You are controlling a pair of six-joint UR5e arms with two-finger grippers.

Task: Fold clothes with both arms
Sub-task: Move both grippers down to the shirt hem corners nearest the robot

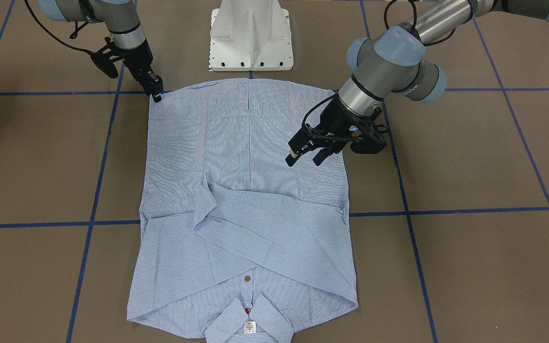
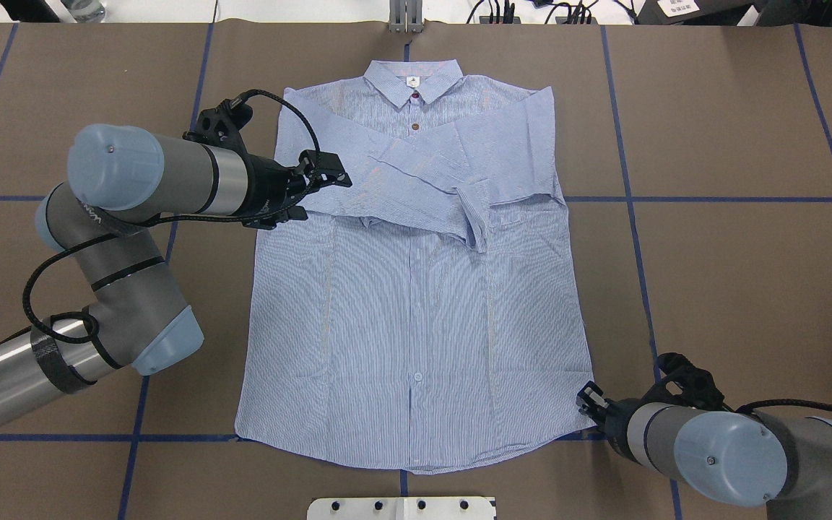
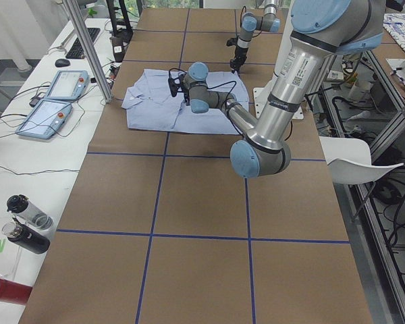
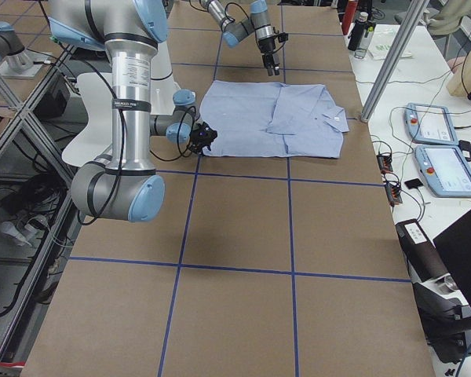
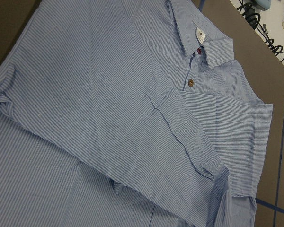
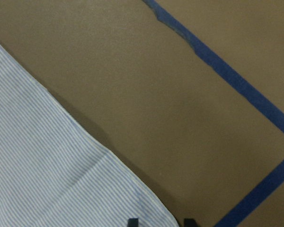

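Two sleeves (image 1: 274, 228) lie folded across the chest of the light blue-and-white striped shirt (image 1: 246, 157). The shirt is spread flat and front-up in the middle of the brown bench (image 1: 470, 166). Its collar (image 1: 249, 320) points away from the robot, and its hem lies just in front of the white pedestal base (image 1: 250, 38). The white neck label (image 1: 249, 327) shows inside the collar, with a red button (image 1: 248, 310) just below it and a brown button (image 1: 247, 278) a little further down the placket. The cuff (image 2: 477, 225) of one folded sleeve turns toward the hem. The left gripper (image 1: 308, 158) hovers above the shirt's side near the folded sleeves. Its fingers (image 1: 294, 158) are spread apart with nothing between them, and the left wrist view looks down on the crossed sleeves and collar. The right gripper (image 1: 156, 95) is down at the hem corner on the robot's right. In the right wrist view its two fingertips (image 6: 132, 222) stand apart at the bottom edge, with the corner of the hem reaching in between them. Whether they touch the cloth cannot be told. Blue tape lines (image 1: 446, 210) mark the bench in large squares.
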